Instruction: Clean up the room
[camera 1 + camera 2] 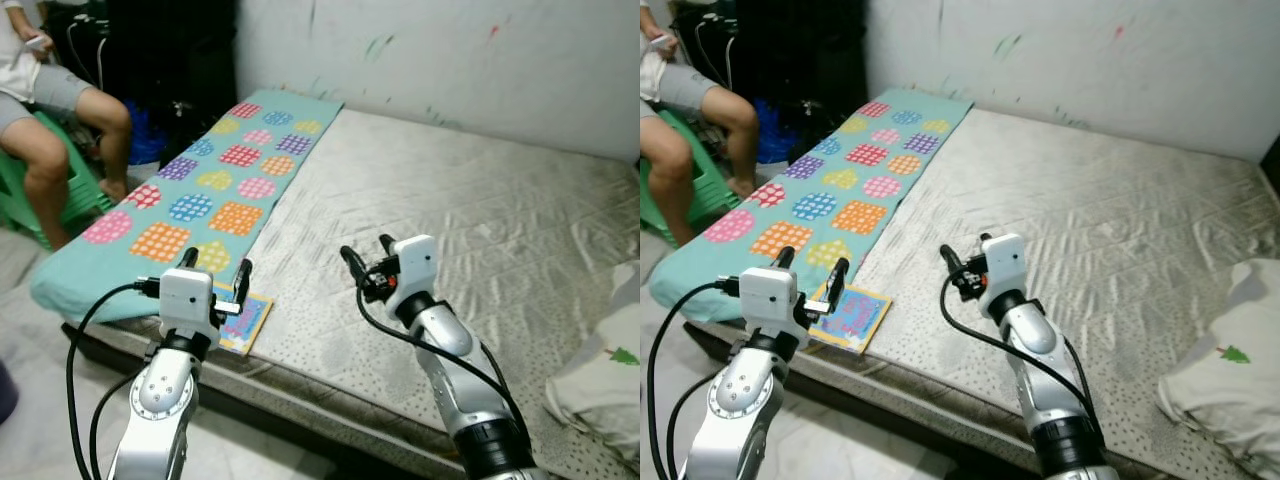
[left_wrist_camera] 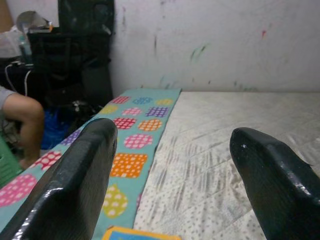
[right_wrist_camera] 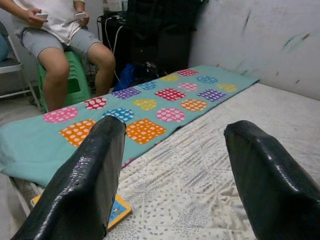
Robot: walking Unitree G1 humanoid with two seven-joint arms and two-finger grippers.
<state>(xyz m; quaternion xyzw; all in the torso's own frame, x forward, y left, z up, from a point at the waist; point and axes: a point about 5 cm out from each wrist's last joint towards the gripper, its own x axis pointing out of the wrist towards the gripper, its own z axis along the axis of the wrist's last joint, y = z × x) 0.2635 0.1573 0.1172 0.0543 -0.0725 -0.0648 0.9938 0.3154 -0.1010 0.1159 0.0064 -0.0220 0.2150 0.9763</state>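
A: Fingers wide on both sides, nothing held. Left gripper [image 1: 214, 269] hovers over the near edge of the bed [image 1: 470, 210], well above a small colourful book [image 1: 849, 317]. Right gripper [image 1: 366, 258] hovers further in, over bare mattress.

B: Where does the book lie?

A: Flat at the mattress edge, one side touching the teal spotted blanket [image 1: 215, 180] folded along the bed's left side. A white cloth with a green tree print [image 1: 1223, 385] sits on the near right side. A person on a green stool [image 1: 68, 195] is beside the bed, well apart from the arms.

B: Step in hand?

A: Likely picking up the book with the left. Judgement: it lies flat, so little to pinch. Bring the fingers down astride one edge, press lightly into the soft mattress, close slowly. Avoid catching the blanket's edge along with it.
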